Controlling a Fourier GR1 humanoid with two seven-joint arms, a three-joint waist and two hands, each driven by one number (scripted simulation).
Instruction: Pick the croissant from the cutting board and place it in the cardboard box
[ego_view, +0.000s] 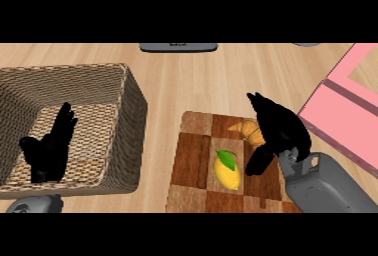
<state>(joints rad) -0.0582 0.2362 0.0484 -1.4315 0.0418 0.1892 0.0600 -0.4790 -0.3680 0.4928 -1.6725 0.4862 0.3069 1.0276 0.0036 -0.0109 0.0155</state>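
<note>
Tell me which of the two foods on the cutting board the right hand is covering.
The croissant, the brown pastry at the board's far edge, partly hidden under the right hand. The yellow fruit with a green leaf lies uncovered.

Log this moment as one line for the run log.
phase: reach | right hand: open, over croissant on cutting board | left hand: open, resting at left | pink box: right, croissant not in it

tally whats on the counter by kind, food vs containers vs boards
food: 2, croissant and yellow fruit
containers: 2, woven basket and pink box
boards: 1, cutting board
total: 5
</note>
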